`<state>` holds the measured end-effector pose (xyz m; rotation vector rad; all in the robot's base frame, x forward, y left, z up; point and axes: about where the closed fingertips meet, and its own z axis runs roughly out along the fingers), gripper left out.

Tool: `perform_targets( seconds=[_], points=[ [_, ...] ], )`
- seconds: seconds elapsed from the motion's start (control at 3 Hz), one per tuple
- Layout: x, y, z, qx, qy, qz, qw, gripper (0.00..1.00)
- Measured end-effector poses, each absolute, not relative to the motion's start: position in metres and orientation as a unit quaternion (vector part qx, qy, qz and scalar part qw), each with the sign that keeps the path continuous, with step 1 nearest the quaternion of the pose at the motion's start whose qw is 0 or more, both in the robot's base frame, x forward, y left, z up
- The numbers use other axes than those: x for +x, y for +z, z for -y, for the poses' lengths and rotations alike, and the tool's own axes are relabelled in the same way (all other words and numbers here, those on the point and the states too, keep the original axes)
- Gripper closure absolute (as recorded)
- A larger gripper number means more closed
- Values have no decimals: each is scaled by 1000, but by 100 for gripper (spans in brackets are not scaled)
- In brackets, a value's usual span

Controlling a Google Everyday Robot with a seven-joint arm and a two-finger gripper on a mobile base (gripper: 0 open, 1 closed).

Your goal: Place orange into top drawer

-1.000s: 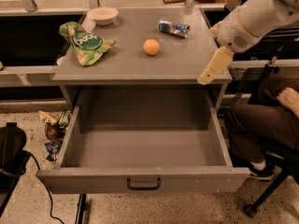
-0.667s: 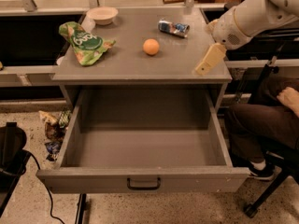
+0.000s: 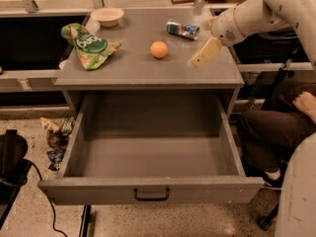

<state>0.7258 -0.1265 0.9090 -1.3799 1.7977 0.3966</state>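
The orange (image 3: pixel 159 49) sits on the grey cabinet top (image 3: pixel 133 70), near the middle. The top drawer (image 3: pixel 74 143) is pulled fully open below it and holds nothing; its dark bar handle (image 3: pixel 151 195) is centred on the front. My gripper (image 3: pixel 197 59) hangs over the right part of the cabinet top, pointing down and to the left. It is a short way right of the orange and does not touch it. It holds nothing that I can see.
A green chip bag (image 3: pixel 89 45) lies at the top's left, a white bowl (image 3: pixel 107 16) at the back left, and a crushed blue-silver can (image 3: pixel 181 29) behind the gripper. A seated person's leg (image 3: pixel 274 127) is at the right. Wrappers (image 3: pixel 56 132) lie on the floor at the left.
My gripper has moved left and farther in over the cabinet top, closer to the orange. The orange and the drawer have not moved.
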Motion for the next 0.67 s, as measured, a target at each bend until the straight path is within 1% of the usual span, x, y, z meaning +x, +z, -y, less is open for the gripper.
perform_targets(
  seconds=[0.33,0.67],
  points=[
    [726,909,126,-547,157,-713,408,0],
    [744,904,117,-528,160,-721,419,0]
  ],
)
